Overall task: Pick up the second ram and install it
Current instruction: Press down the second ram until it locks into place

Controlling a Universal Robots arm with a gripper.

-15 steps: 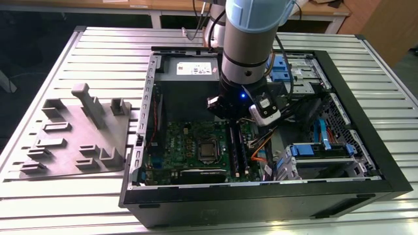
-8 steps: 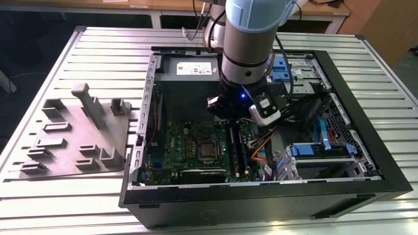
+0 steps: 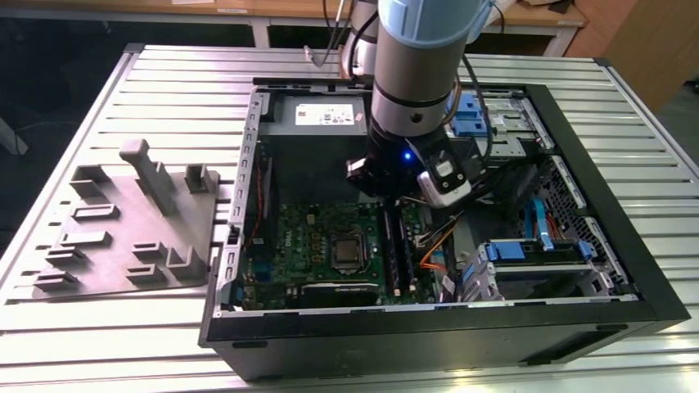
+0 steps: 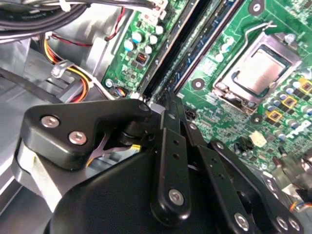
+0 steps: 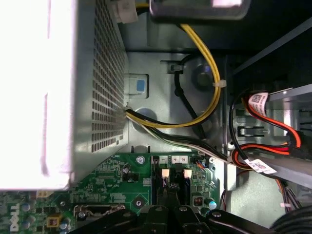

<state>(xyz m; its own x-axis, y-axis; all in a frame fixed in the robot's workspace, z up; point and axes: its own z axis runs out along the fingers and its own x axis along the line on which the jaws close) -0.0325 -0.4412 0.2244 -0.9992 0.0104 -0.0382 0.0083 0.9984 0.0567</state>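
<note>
Second wrist view: claw (image 4: 169, 105) clenched over motherboard (image 4: 234, 112); ram orientation cannot tell.

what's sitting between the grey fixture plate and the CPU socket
In the exterior view, the case's side wall and motherboard separate the fixture plate from the CPU socket.

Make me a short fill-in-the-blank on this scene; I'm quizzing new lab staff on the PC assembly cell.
1. The gripper is down inside the open computer ____.
2. Its fingertips are right over the memory ____ on the motherboard.
3. The grey fixture plate lies on the ____, at the exterior view's left.
4. The processor socket sits on the ____.

Missing words: case; slots; table; motherboard
</note>
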